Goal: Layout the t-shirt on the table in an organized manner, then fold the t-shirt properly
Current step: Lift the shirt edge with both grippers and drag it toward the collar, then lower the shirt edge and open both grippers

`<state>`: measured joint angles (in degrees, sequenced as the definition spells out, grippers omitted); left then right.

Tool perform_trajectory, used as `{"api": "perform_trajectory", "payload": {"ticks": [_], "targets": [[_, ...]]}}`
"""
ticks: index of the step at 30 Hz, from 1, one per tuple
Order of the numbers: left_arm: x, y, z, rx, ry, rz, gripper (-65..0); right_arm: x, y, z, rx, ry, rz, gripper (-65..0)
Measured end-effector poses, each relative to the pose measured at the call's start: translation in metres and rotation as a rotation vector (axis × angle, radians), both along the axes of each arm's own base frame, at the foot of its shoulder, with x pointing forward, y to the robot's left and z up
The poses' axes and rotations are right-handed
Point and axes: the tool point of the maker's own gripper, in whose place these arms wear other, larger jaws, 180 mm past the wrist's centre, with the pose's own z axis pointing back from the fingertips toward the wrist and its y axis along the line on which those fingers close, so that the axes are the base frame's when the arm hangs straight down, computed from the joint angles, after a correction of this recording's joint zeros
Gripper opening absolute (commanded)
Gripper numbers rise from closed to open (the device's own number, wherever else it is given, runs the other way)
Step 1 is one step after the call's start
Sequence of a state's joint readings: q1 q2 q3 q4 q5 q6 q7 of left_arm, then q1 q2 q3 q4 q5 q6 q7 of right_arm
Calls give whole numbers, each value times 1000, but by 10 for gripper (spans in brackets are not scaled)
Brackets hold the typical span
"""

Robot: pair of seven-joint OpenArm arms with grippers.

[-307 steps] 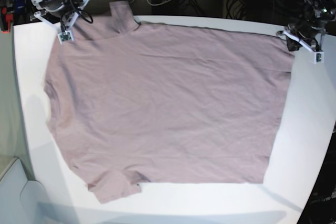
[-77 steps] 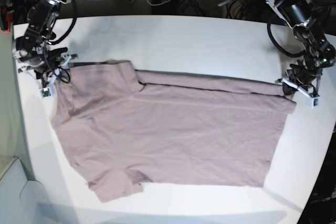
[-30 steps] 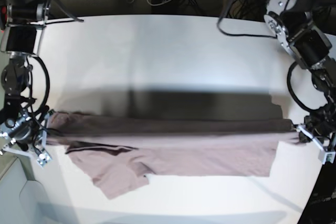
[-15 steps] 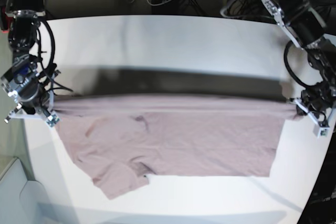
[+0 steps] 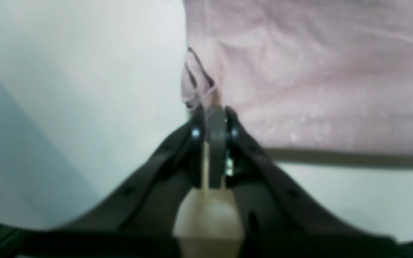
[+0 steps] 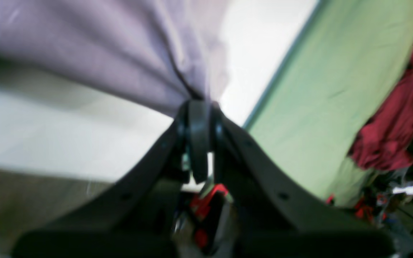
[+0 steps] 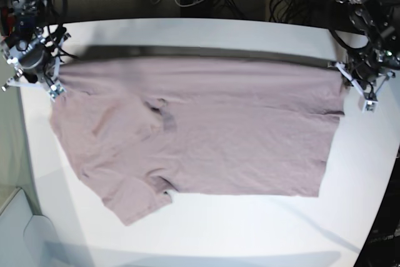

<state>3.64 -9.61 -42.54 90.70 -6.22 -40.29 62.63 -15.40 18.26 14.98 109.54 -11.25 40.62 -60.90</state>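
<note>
My smooth, faintly glossy white desk has the soft, wrinkled mauve-pink t-shirt spread wide across it, a dark shadow under its far edge. I see my left hand pinching the bunched far corner on the base view's right. My right hand pinches the opposite gathered corner.

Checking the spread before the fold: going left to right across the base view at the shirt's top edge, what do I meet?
Right end effector pinching the corner → t-shirt → left end effector pinching the opposite corner → bare table.
</note>
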Motion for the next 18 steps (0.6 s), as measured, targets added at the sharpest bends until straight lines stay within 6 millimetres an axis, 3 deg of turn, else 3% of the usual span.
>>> {"api": "perform_trajectory", "payload": {"ticks": [9,18], "targets": [[-36,0,-19,3,84,1,-648,-45,25,-32,94,65,36,-650],[-49,0,-25,3,108,-1,-648,-54,18,-33,104,56,-23,-650]]}}
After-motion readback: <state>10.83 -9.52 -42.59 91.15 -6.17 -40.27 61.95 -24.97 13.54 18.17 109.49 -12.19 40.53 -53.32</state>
